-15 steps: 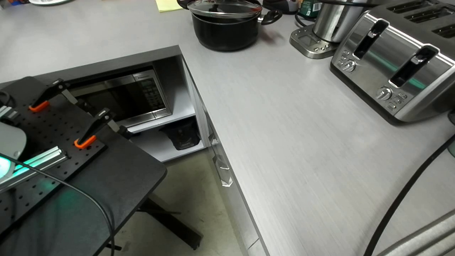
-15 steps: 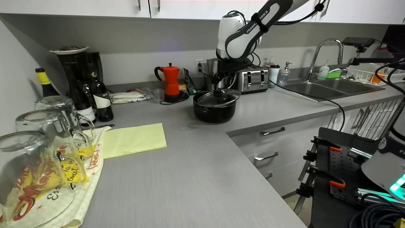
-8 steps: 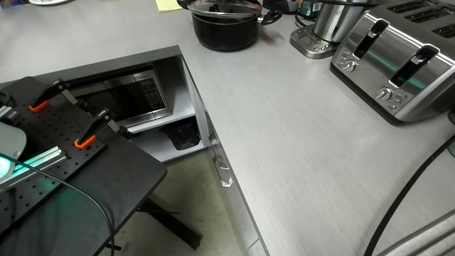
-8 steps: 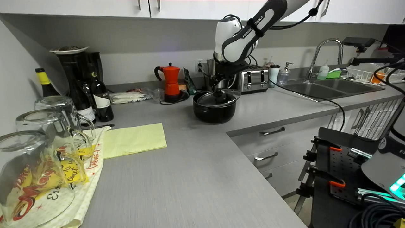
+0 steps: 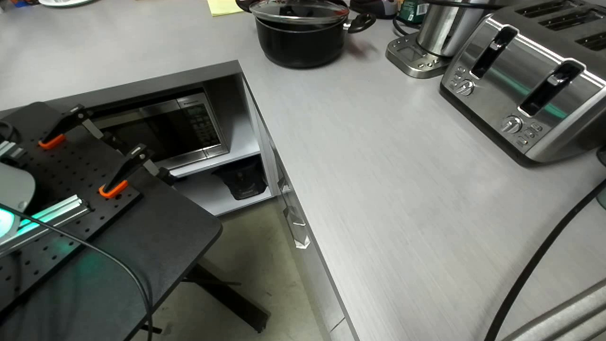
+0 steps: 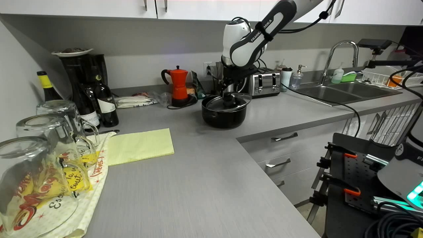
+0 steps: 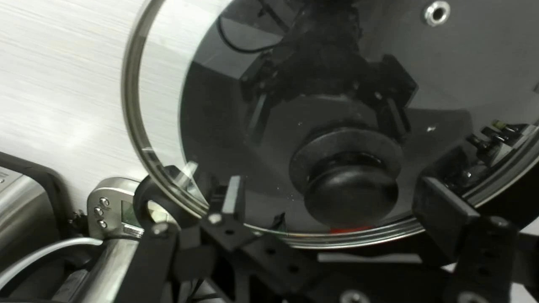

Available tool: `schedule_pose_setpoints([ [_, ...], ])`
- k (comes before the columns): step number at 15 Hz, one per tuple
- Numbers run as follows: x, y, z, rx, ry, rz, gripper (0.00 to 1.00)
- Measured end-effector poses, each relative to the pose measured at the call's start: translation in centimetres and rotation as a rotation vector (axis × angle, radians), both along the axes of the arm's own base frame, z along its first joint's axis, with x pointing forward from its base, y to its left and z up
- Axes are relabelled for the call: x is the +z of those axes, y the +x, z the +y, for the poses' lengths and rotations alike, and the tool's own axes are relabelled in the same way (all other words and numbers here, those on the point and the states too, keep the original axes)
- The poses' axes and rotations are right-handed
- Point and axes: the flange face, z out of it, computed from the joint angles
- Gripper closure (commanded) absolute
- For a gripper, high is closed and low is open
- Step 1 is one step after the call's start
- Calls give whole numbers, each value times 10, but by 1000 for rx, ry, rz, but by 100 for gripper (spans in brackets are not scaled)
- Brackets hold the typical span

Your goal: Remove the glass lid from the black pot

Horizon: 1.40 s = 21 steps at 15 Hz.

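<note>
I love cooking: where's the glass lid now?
In both exterior views, the glass lid lies on the black pot, left of the silver toaster. In the wrist view, it overhangs the pot's left edge.

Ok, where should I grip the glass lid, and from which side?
I'd take its dark centre knob from above, a jaw either side: it stands up from the glass lid and looks narrow enough for the open gripper.

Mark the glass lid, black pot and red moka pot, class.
Glass lid (image 7: 351,194): wrist view, black knob.
Black pot (image 5: 300,46): in an exterior view, outer wall.
Red moka pot (image 6: 179,87): in an exterior view, red body.
</note>
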Motion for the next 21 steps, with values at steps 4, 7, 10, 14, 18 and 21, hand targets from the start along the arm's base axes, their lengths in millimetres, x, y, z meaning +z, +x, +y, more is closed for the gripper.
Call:
schedule_pose_setpoints([
  [4, -3, 2, -1, 0, -2, 1, 28],
  [7, -4, 4, 0, 1, -3, 0, 48],
  [10, -1, 7, 3, 6, -3, -7, 72],
  [14, -1, 7, 6, 9, -3, -8, 75],
  [18, 0, 7, 6, 9, -2, -8, 75],
  [21, 2, 7, 7, 6, 4, -13, 75],
])
